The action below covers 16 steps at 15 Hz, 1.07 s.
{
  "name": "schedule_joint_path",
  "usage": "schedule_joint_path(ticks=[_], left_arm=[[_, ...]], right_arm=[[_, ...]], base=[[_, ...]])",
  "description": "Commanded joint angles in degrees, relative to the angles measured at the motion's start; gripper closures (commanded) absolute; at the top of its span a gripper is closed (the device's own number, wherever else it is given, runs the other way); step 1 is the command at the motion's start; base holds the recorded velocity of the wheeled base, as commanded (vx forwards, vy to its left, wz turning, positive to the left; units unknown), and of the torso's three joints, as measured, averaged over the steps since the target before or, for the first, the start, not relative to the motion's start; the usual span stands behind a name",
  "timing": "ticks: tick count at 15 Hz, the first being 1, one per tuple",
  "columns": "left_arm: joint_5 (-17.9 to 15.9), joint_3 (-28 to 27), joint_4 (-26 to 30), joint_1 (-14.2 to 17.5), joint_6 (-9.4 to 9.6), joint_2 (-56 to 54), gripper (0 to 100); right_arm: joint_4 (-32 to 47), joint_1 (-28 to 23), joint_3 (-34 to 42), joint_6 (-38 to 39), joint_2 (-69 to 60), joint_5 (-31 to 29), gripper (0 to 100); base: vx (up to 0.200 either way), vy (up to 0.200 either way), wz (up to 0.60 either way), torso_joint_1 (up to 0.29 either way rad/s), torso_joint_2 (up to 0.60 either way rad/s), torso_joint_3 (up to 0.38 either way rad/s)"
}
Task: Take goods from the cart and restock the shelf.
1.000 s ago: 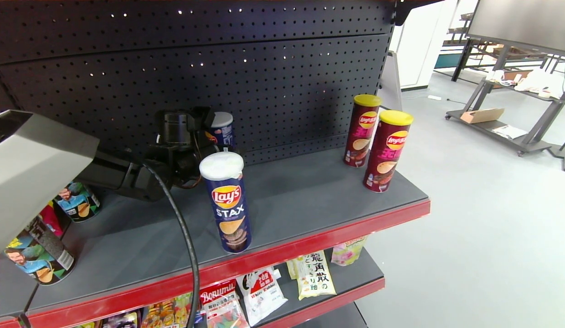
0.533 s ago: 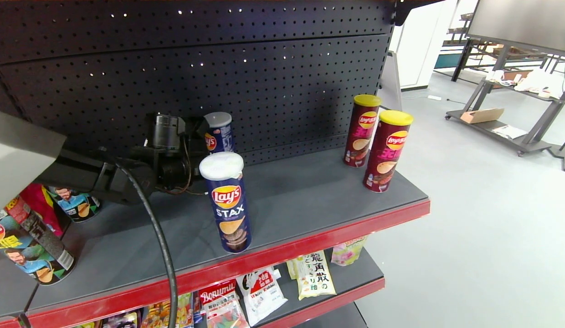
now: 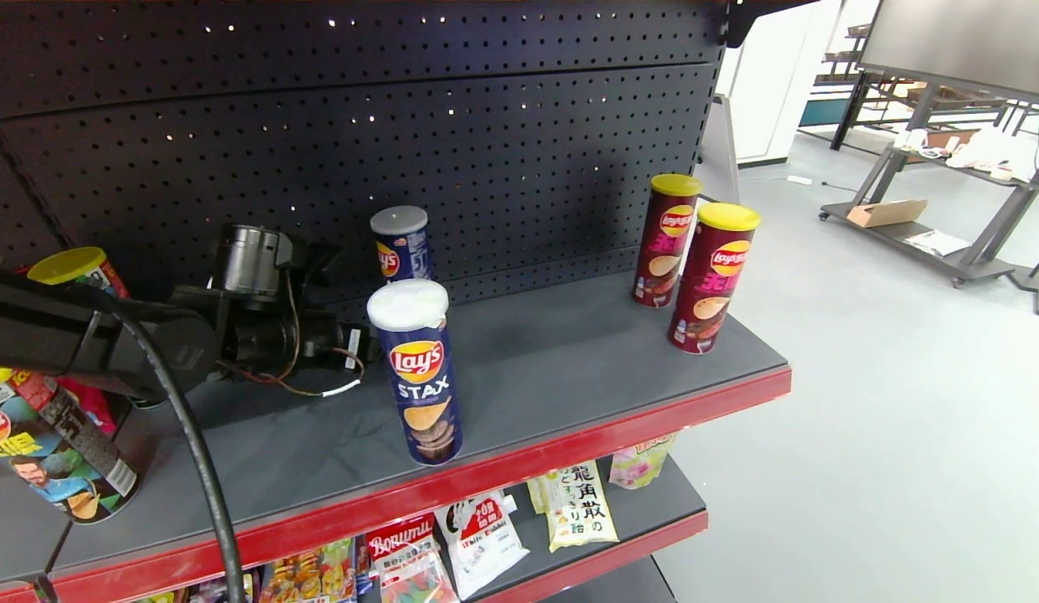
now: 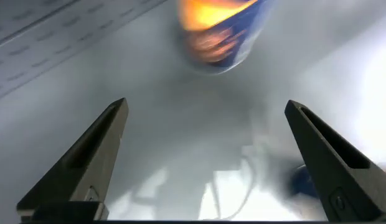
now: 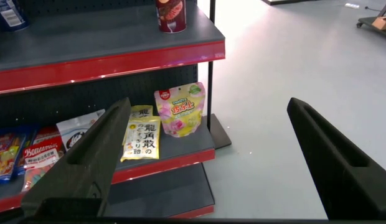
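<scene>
A dark blue chip can (image 3: 400,243) with a grey lid stands upright at the back of the grey shelf (image 3: 570,368), against the pegboard. My left gripper (image 3: 339,297) hangs just left of it, open and empty, apart from the can. In the left wrist view the open left gripper (image 4: 205,104) faces that blue can (image 4: 218,31), which is blurred a little beyond the fingertips. A second blue can (image 3: 419,368) with a white lid stands near the shelf's red front edge. My right gripper (image 5: 205,162) is open and empty, low in front of the shelving.
Two maroon cans (image 3: 714,276) with yellow lids stand at the shelf's right end. Colourful cans (image 3: 59,452) crowd the left end. Snack bags (image 3: 570,502) fill the lower shelf (image 5: 174,158). Open floor lies to the right, with a metal rack (image 3: 930,226) far off.
My left arm has drawn back to the left, away from the rear blue can. The can stays standing by the pegboard, its lower part still hidden behind the front can.
</scene>
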Motion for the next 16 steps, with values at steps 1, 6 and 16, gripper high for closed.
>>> schedule_joint_path(ticks=[1,6,16], left_arm=[[0.2,0.6,-0.1,3.2,3.29,-0.8,0],[0.4,-0.2,-7.7,4.1,4.87,4.4,0],[0.5,-1.1,-16.9,6.1,8.21,12.0,0]], right_arm=[[0.0,0.0,0.0,0.0,0.0,0.0,0],[0.0,-0.1,0.0,0.0,0.0,0.0,0],[0.0,0.0,0.0,0.0,0.0,0.0,0]], base=[[0.000,0.000,0.00,0.000,0.00,0.000],[0.000,0.000,0.00,0.000,0.00,0.000],[0.000,0.000,0.00,0.000,0.00,0.000]])
